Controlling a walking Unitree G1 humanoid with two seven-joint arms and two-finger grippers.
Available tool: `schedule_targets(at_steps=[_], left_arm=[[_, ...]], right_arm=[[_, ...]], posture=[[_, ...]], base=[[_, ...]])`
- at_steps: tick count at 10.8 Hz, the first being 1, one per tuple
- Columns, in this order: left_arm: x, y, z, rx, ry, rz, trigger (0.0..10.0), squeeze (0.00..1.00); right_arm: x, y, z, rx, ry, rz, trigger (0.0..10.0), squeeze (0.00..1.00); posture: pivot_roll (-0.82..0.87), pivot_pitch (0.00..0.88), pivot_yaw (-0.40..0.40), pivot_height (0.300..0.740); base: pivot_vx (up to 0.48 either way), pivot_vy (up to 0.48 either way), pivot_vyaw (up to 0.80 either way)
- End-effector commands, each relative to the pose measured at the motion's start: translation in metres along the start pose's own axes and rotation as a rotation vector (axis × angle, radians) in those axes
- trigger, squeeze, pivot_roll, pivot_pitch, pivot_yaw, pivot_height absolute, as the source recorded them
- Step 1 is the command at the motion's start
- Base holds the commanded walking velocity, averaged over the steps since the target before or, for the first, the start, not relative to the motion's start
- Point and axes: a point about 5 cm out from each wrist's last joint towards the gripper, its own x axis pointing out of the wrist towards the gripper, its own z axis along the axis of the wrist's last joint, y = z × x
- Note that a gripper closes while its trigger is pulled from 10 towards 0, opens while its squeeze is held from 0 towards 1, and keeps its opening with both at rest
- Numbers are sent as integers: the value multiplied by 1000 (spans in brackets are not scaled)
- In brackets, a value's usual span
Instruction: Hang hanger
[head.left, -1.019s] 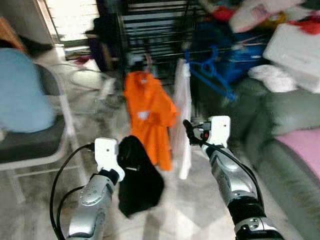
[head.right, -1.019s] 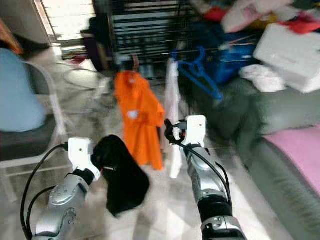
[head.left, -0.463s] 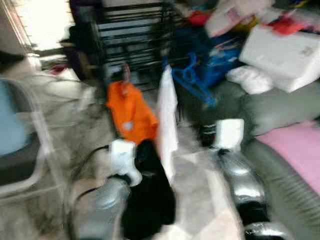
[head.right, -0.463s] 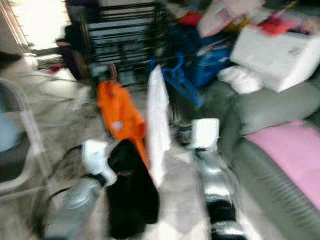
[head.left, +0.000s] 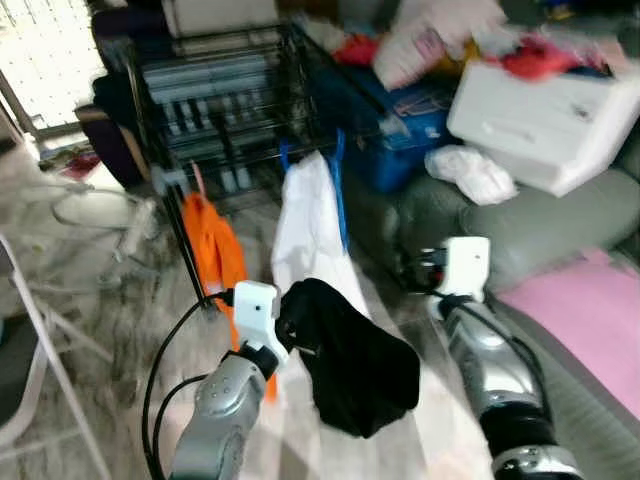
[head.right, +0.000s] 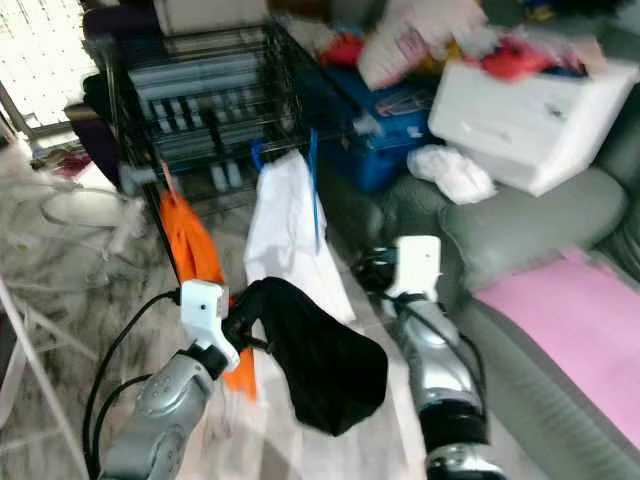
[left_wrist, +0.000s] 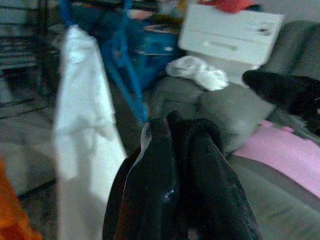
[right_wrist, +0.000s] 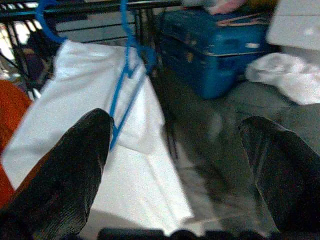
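My left gripper (head.left: 287, 326) is shut on a black garment (head.left: 357, 366) that hangs from it, low in the middle; its fingers (left_wrist: 165, 165) are wrapped in the dark cloth. My right gripper (head.left: 414, 270) is open and empty, its fingers (right_wrist: 65, 180) spread wide. It points at a white garment (right_wrist: 115, 150) on a blue hanger (right_wrist: 126, 75), which hangs on the black drying rack (head.left: 205, 90). An orange garment (head.left: 212, 250) hangs on the same rack, to the left of the white one.
A blue case (head.left: 400, 105) and a white box (head.left: 545, 105) under piled clothes stand behind the rack on the right. A grey sofa (head.left: 520, 215) with a pink cover (head.left: 580, 320) runs along the right. A chair leg (head.left: 45, 340) is at the left.
The whole view has swung and moved closer to the rack. The black garment stays in my left gripper, and the white garment now hangs just ahead of both grippers.
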Motion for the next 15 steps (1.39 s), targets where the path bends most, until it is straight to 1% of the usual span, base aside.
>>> schedule_targets(at_steps=[1,7,9,10,13,14,15], left_arm=[[3,0,10,7,-41,-1,10000,0],[4,-1,7,3,-22,-4,10000,0],[4,1,6,3,-6,12,10000,0],[4,1,8,11,-25,10,10000,0],[5,2,9,14,-19,16,10000,0],[7,1,13,28,-25,-3,10000,0],[7,0,14,30,-27,-3,10000,0]], right_arm=[[2,1,6,-18,-13,17,10000,0],[0,1,4,-26,-3,33,10000,0],[0,3,4,-25,1,41,10000,0],[1,3,4,-29,2,43,10000,0],[3,6,5,-35,4,46,10000,0],[7,14,11,-41,-4,92,10000,0],[12,15,14,-46,11,97,10000,0]], posture=[[-19,0,34,740],[-31,0,36,740],[-28,0,35,740],[-24,0,33,740],[-21,0,31,740],[-25,0,30,740],[-23,0,30,740]], base=[[416,0,0],[355,321,0],[255,407,0],[0,0,0],[0,0,0],[0,0,0],[0,0,0]])
